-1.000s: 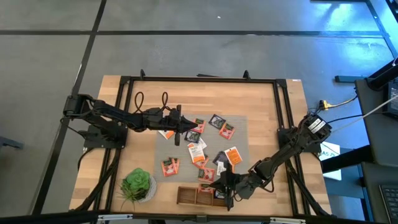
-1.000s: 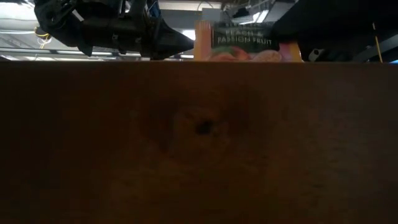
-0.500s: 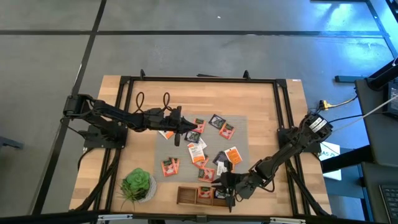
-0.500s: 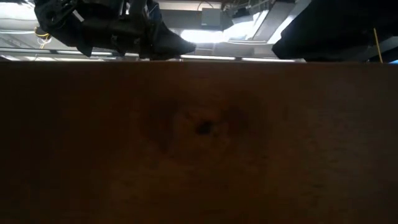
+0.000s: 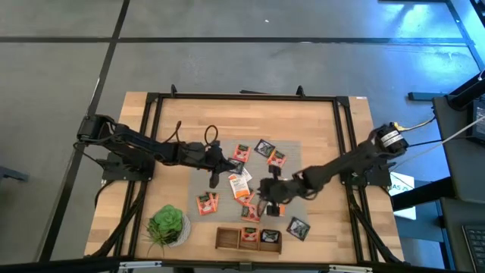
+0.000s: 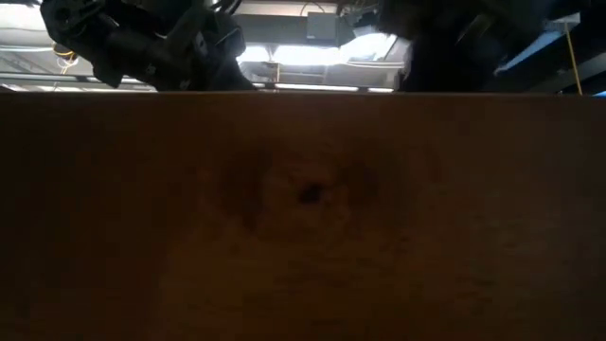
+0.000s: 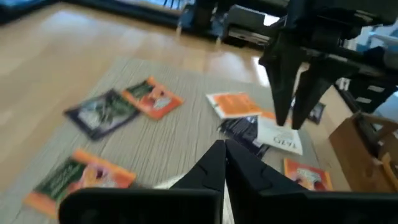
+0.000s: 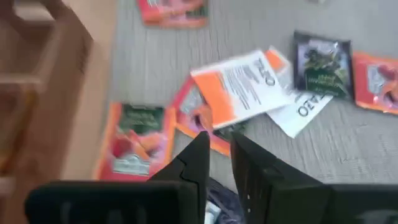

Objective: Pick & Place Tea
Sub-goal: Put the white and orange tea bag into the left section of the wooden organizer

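Several tea sachets, orange, black and white-and-orange, lie flat on the grey mat point(image 5: 227, 193); among them are an orange one point(image 5: 206, 203) and a white-and-orange one point(image 8: 239, 87). My left gripper point(image 5: 217, 176) point(image 7: 222, 149) is shut and slants down over the mat's left part, holding nothing. My right gripper point(image 5: 264, 194) point(image 8: 219, 142) hangs over the middle sachets with a narrow gap between its fingers and nothing in it. It also shows in the left wrist view as the right gripper point(image 7: 292, 118), above a white sachet point(image 7: 280, 138). I cannot see either touching anything.
A wooden box point(image 5: 248, 239) with three compartments holding sachets stands at the near edge; its wall point(image 6: 303, 218) fills the low view. A black sachet point(image 5: 298, 227) lies on bare wood to the right of the box. A potted plant point(image 5: 167, 225) stands near left. A black frame point(image 5: 242, 97) rims the table.
My right gripper has left the wooden box and swung toward the far edge, out over the middle of the mat. The sachet that stood up above the box's rim in the low view has dropped out of sight. My left gripper has tipped down and edged toward the near edge.
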